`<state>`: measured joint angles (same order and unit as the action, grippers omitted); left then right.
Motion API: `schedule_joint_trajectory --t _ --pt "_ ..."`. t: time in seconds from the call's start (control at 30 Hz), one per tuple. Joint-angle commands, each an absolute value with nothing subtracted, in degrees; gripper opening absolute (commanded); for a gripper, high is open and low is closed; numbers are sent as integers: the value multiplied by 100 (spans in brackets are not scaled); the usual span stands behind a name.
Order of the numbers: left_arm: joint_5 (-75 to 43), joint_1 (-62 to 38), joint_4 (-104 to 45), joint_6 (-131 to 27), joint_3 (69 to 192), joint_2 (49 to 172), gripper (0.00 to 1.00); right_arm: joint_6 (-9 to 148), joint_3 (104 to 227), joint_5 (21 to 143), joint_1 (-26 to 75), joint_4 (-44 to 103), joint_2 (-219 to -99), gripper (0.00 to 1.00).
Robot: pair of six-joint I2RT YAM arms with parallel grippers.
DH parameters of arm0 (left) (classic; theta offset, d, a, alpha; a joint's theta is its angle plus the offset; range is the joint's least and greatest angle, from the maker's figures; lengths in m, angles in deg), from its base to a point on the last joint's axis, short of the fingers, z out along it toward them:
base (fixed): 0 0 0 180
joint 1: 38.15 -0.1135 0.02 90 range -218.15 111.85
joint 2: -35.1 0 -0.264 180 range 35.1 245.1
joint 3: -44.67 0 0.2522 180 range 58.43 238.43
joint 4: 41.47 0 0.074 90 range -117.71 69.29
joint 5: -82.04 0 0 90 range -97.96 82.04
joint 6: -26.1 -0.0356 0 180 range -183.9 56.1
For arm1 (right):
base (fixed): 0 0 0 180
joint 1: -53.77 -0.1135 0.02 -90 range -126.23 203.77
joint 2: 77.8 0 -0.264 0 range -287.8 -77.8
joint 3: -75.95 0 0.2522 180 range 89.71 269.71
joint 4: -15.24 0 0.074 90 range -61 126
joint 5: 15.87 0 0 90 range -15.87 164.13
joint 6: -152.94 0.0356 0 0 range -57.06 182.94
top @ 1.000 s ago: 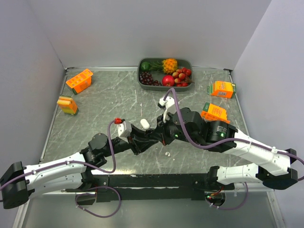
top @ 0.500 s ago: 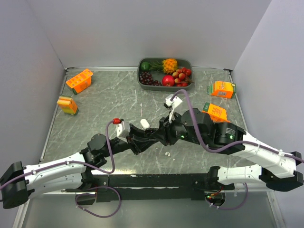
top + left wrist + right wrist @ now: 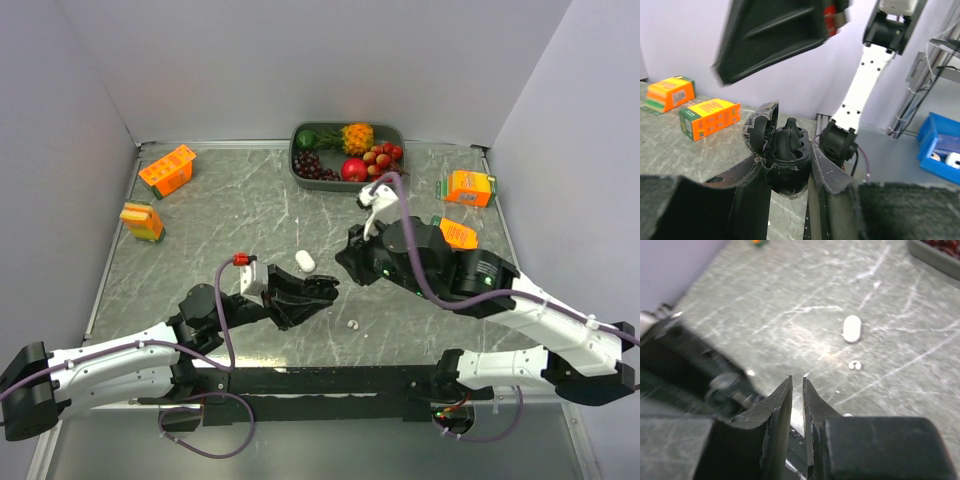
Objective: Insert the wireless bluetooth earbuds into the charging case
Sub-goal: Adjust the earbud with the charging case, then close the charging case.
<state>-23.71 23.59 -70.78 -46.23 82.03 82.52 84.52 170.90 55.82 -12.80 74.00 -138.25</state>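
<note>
My left gripper (image 3: 787, 165) is shut on the black charging case (image 3: 790, 145), well above the table middle (image 3: 322, 287). The lid (image 3: 760, 130) stands open, and a glossy black earbud (image 3: 785, 137) sits in the case. My right gripper (image 3: 796, 379) hangs above and to the right of the case (image 3: 345, 262). Its jaws stand a narrow gap apart with nothing between them. A small white earbud (image 3: 352, 324) lies on the table just right of the case, also in the right wrist view (image 3: 855, 365). A white oblong piece (image 3: 304, 260) lies behind the case.
A grey tray (image 3: 300, 165) of fruit stands at the back. Two orange cartons (image 3: 167, 170) (image 3: 142, 221) lie at the left and two more (image 3: 468, 187) (image 3: 455, 232) at the right. Grey walls close in the table on three sides.
My right gripper has lifted off the case and drawn back to the right, its jaws now slightly apart. The left arm has kept the case about where it was.
</note>
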Motion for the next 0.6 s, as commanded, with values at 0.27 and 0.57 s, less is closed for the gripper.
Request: schedule_joint_trajectory --t 0.27,0.57 --pt "-2572 2382 -7324 -4685 8225 8186 1 8289 17057 6182 -1197 7181 -14030 20" --pt "-2264 2390 -7271 -4747 8234 8142 1 8087 16820 6806 -1276 6970 -13827 19"
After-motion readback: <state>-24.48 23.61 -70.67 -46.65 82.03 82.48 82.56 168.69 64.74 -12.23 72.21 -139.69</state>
